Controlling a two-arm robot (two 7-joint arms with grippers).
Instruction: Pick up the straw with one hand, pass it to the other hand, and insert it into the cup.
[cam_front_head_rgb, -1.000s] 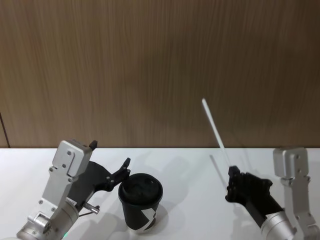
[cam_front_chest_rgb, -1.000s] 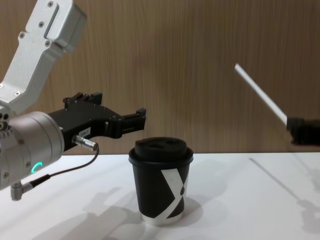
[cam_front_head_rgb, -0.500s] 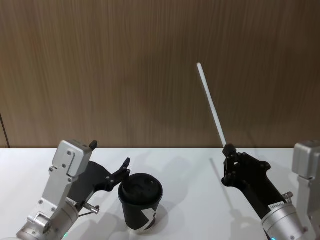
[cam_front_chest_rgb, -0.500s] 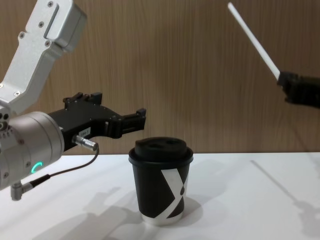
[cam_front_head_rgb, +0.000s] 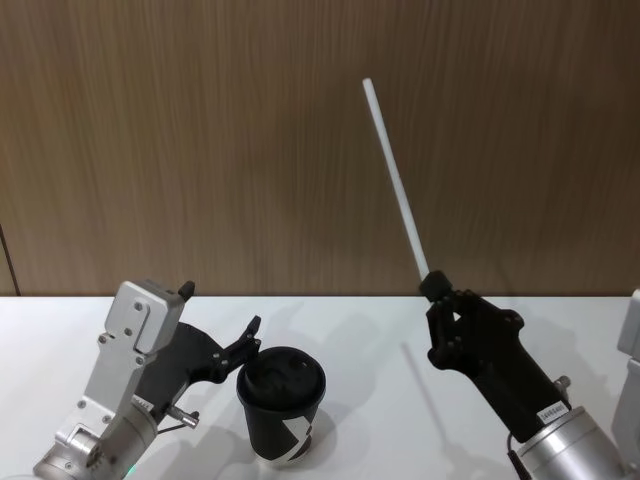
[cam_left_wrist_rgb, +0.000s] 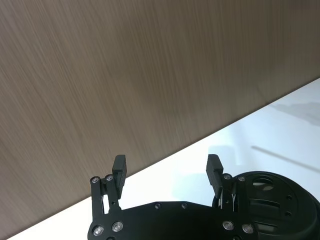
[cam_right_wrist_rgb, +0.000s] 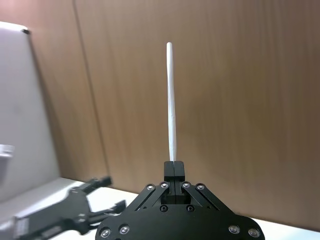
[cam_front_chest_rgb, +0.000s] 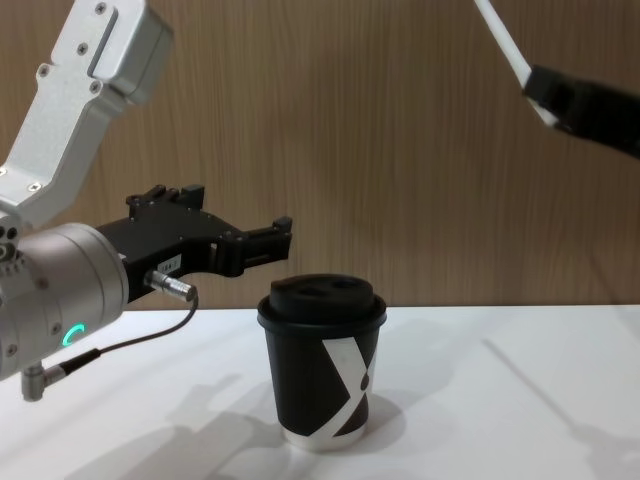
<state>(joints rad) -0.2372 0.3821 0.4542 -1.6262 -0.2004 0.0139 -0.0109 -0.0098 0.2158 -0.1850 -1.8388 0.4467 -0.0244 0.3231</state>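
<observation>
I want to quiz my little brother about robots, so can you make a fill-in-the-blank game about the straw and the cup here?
1. The right gripper is shut on the straw, whose free end points ____.
2. The left gripper, beside the cup, has its fingers ____.
3. The cup's lid is ____ in colour.
4. The cup stands on a ____ table.

Missing words: up; open; black; white.
</observation>
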